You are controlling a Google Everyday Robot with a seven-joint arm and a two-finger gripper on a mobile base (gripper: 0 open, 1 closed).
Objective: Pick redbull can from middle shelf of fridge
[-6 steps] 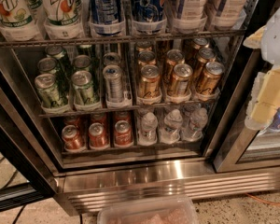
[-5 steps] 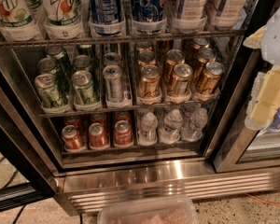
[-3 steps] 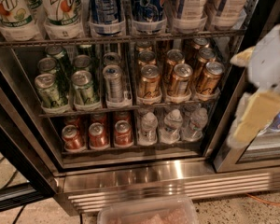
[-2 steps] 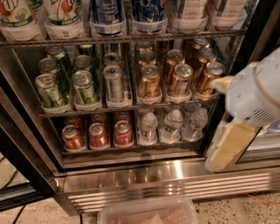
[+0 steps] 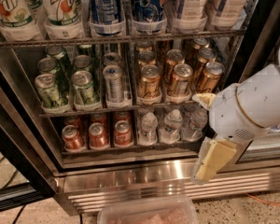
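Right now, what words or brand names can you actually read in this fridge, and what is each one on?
"7UP": on the 7UP bottles, top rack, left.
The blue drinks beside them: print too blurred to read.
The redbull can, green cans, gold cans, red cans: labels too blurred to read.
The gripper, low at right before the fridge: no text on it.

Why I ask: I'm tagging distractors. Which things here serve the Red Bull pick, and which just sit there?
Job: redbull can, middle shelf, fridge, gripper at lower right, before the fridge base.
Bystanders: green cans, gold cans, red cans, water bottles, 7UP bottles.
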